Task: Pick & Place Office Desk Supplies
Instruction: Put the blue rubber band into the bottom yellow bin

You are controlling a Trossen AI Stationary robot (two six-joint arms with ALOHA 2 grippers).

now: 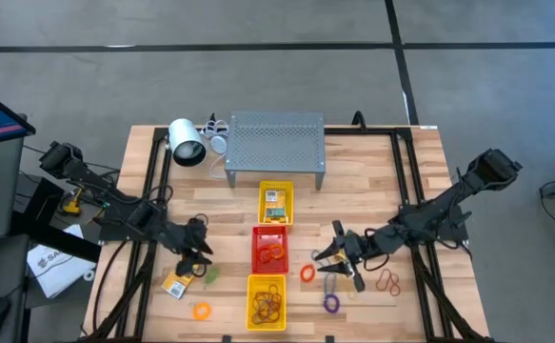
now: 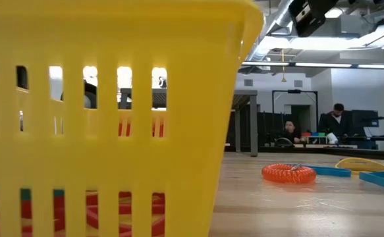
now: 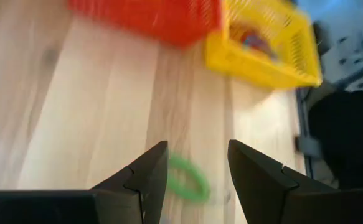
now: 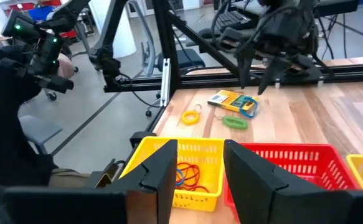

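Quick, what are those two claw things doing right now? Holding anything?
Left gripper: jaws open, empty, above a green ring.
Right gripper: jaws open, empty, near the trays.

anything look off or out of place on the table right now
Mostly loose supplies not yet sorted: a green ring lies on bare wood between the open left hand fingers, and a card packet and orange ring sit outside the trays. The white lamp-like cylinder lies on its side.
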